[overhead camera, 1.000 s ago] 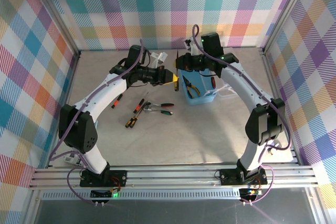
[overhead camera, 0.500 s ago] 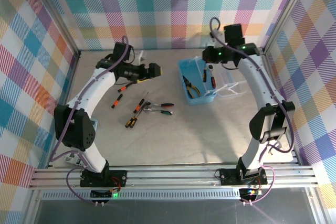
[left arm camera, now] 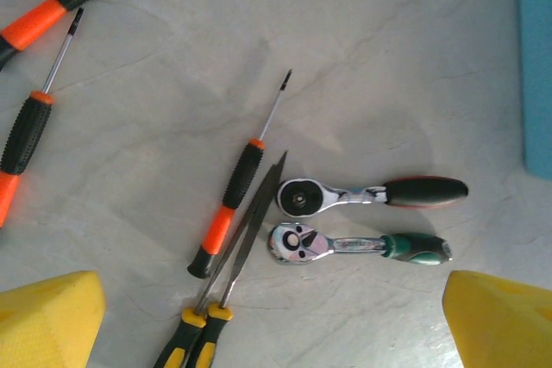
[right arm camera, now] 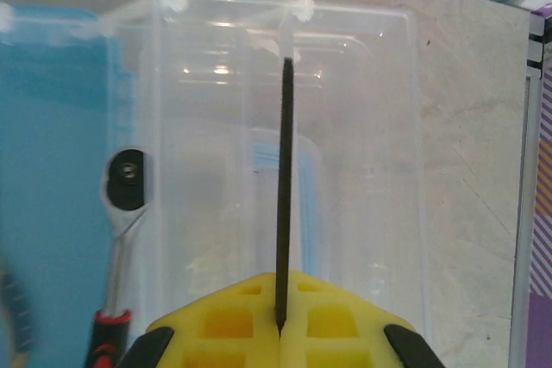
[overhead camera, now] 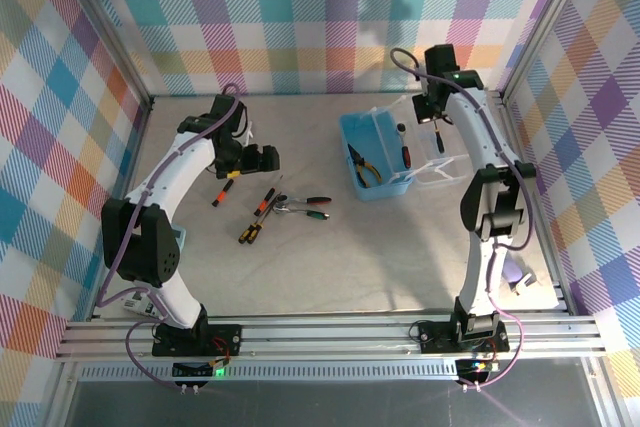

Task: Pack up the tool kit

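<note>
The tool kit's light blue case (overhead camera: 357,135) sits open, far and right of centre on the table. Yellow-handled pliers (overhead camera: 365,169) and a red-handled ratchet wrench (overhead camera: 405,155) lie in it, and its clear lid (overhead camera: 440,169) lies flat just to its right. The left arm arcs over loose tools left of the case, where the left gripper (left arm camera: 272,303) faces down with its yellow fingers (left arm camera: 47,316) wide apart above an orange-and-black screwdriver (left arm camera: 233,208), a black-handled ratchet (left arm camera: 371,194) and a green-handled ratchet (left arm camera: 358,246). The right arm stretches far back, and the right gripper (right arm camera: 280,329) has its jaws pressed together on a thin black shaft (right arm camera: 283,187) over the clear lid.

We counted three orange-and-black screwdrivers (left arm camera: 226,217), two ratchet wrenches (left arm camera: 371,194) and two yellow-handled files (left arm camera: 246,243) lying loose. One blue case (overhead camera: 346,142) held a third ratchet wrench (right arm camera: 128,170) and pliers (overhead camera: 365,169). We also saw one thin black rod (right arm camera: 283,187).
</note>
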Robot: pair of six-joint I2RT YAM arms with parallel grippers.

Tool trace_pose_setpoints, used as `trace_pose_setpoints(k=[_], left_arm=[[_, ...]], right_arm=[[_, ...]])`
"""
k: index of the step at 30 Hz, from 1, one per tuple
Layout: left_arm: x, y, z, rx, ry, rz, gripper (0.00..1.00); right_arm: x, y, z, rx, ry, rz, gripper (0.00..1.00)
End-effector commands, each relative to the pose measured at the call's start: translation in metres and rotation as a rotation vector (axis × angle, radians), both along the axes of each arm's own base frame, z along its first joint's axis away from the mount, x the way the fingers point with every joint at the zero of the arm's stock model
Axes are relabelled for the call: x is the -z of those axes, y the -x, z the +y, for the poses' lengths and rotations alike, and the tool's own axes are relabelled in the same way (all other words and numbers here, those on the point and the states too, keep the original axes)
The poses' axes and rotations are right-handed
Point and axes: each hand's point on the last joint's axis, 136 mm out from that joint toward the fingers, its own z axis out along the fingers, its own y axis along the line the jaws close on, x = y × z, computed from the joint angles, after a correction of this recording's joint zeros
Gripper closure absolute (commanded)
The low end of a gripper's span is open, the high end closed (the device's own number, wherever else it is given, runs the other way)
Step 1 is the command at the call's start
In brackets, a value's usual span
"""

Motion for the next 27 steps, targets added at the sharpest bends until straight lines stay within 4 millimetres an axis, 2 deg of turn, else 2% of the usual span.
trace_pose_setpoints(k=[1, 6, 11, 18, 23, 27], left_arm=[[0.01, 0.009, 0.005, 0.015, -0.044, 0.032, 0.0], [0.014, 0.011, 0.006, 0.019, -0.049, 0.041, 0.01], [0.018, 0.013, 0.01, 0.02, -0.075, 0.051, 0.01], [0.024, 0.014, 0.013, 0.027, -0.097, 0.064, 0.01], [0.029, 0.013, 0.022, 0.021, -0.148, 0.07, 0.01], [0.033, 0.012, 0.036, 0.002, -0.204, 0.075, 0.04]], right_arm=[[-0.016, -0.015, -0.007, -0.019, 0.045, -0.05, 1.0], [0.0, -0.026, 0.0, -0.037, 0.027, -0.021, 1.0], [0.017, -0.026, 0.002, -0.044, 0.021, 0.017, 1.0], [0.025, -0.022, 0.006, -0.053, -0.007, 0.039, 0.85], [0.014, -0.02, 0.005, -0.056, 0.0, 0.027, 0.75], [-0.014, -0.014, 0.007, -0.063, -0.017, -0.01, 0.65]])
